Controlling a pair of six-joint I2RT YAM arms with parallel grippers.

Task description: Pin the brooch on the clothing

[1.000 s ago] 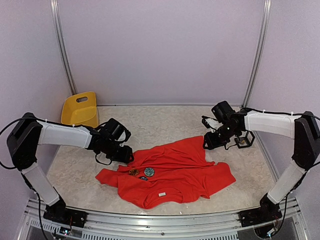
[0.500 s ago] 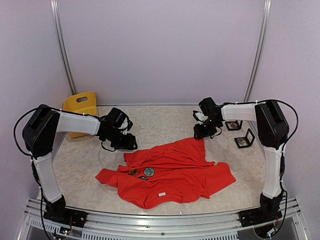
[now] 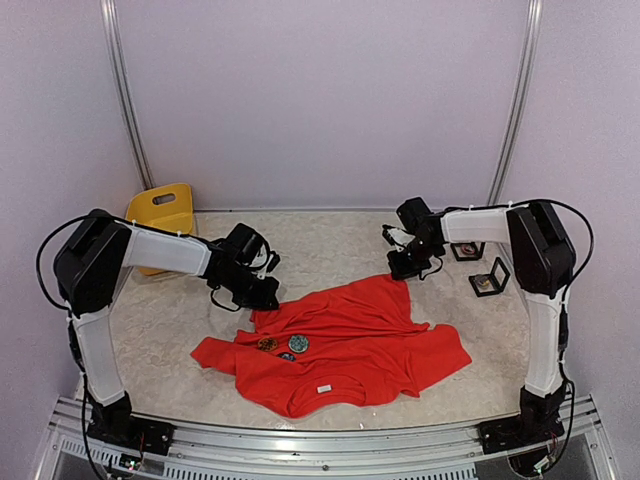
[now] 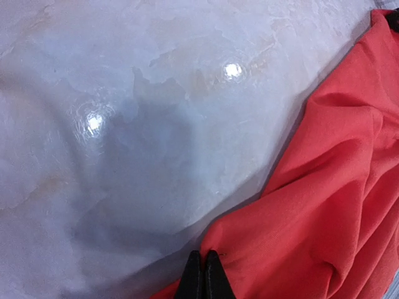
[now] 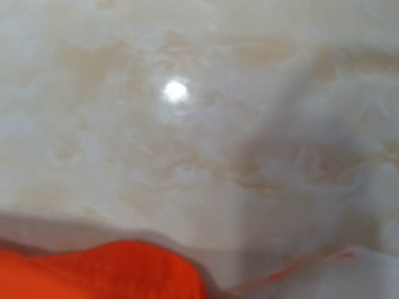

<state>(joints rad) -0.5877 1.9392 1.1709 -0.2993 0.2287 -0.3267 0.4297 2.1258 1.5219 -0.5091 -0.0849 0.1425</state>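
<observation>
The clothing (image 3: 350, 350), a red-orange T-shirt, lies crumpled mid-table with its white neck label toward me. Three round brooches rest on its left part: a teal brooch (image 3: 298, 343), a brown one (image 3: 267, 344) and a small blue one (image 3: 288, 356). My left gripper (image 3: 265, 300) is at the shirt's far left corner. In the left wrist view its gripper (image 4: 204, 277) is shut on the edge of the clothing (image 4: 324, 205). My right gripper (image 3: 400, 270) is shut at the shirt's far right corner. Its fingers are hidden in the right wrist view, where the clothing (image 5: 93, 274) bunches at the bottom edge.
A yellow plastic basket (image 3: 160, 216) stands at the back left, behind the left arm. Two small black display frames (image 3: 489, 280) (image 3: 467, 250) stand at the right, beside the right arm. Side walls and metal posts close in the marbled table (image 3: 330, 245).
Both grippers have gone from open to shut. The left one slid right and nearer onto the shirt's corner. The right arm swung in from the right to the other far corner.
</observation>
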